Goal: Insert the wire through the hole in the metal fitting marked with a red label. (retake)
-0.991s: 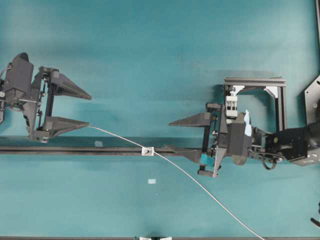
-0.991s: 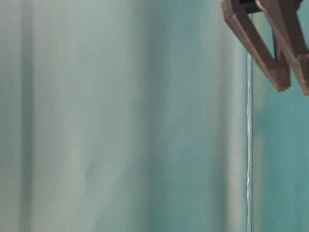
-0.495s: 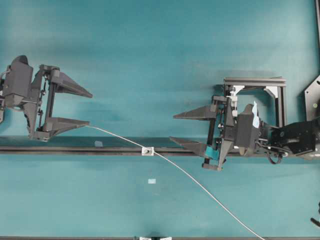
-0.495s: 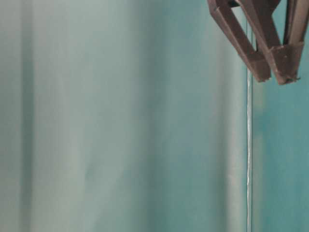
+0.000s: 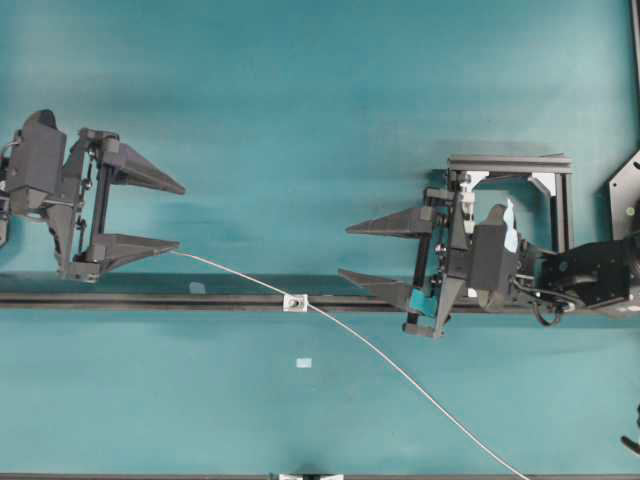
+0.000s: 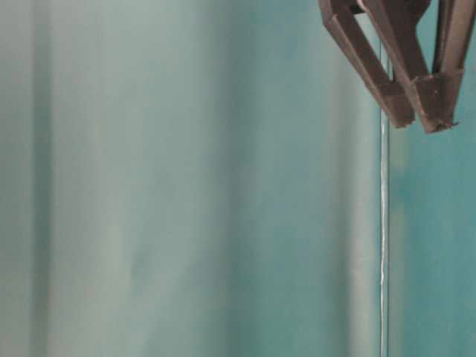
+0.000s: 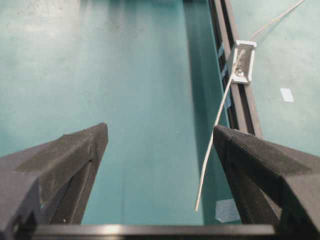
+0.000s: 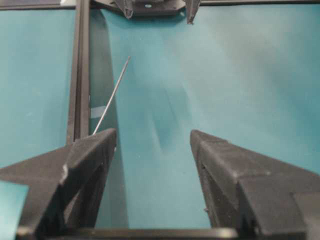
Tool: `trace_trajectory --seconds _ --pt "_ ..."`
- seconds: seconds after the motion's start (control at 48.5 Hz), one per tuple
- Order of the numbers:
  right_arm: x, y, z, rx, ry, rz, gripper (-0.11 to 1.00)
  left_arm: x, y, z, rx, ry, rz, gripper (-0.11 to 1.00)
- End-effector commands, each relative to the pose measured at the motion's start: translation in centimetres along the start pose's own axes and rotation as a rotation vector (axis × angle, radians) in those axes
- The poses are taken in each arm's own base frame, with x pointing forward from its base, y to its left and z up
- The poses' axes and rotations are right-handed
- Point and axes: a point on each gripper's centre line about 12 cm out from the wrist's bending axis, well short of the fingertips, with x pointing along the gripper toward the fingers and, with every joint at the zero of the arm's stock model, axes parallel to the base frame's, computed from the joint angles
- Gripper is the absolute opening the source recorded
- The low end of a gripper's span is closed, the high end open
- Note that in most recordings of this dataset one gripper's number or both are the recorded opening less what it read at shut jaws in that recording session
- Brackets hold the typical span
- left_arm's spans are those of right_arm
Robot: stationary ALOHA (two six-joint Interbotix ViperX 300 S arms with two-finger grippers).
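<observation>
on the rail, wire (image 5: 380, 357) threads the metal fitting (image 5: 294, 301); left gripper (image 5: 181, 216) and right gripper (image 5: 343, 251) spread apart.

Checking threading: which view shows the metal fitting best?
Left wrist: the metal fitting is large and sharp, hole visible, the wire passing through. Overhead shows it tiny on the rail. The table-level and right wrist views don't show it.

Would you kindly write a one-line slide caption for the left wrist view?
Open left gripper faces the wire, already threaded through the metal fitting on the black rail.
</observation>
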Motion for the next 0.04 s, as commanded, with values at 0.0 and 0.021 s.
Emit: trace_trajectory --seconds 0.0,0.021 --pt "0.03 0.16 1.23 0.022 -0.032 0.004 0.71 0.12 0.01 0.61 0.002 -0.023 0.0 0.69" --pt "0.04 0.16 1.16 0.021 -0.029 0.004 0.71 0.15 -0.04 0.66 0.002 -0.025 -0.002 0.69"
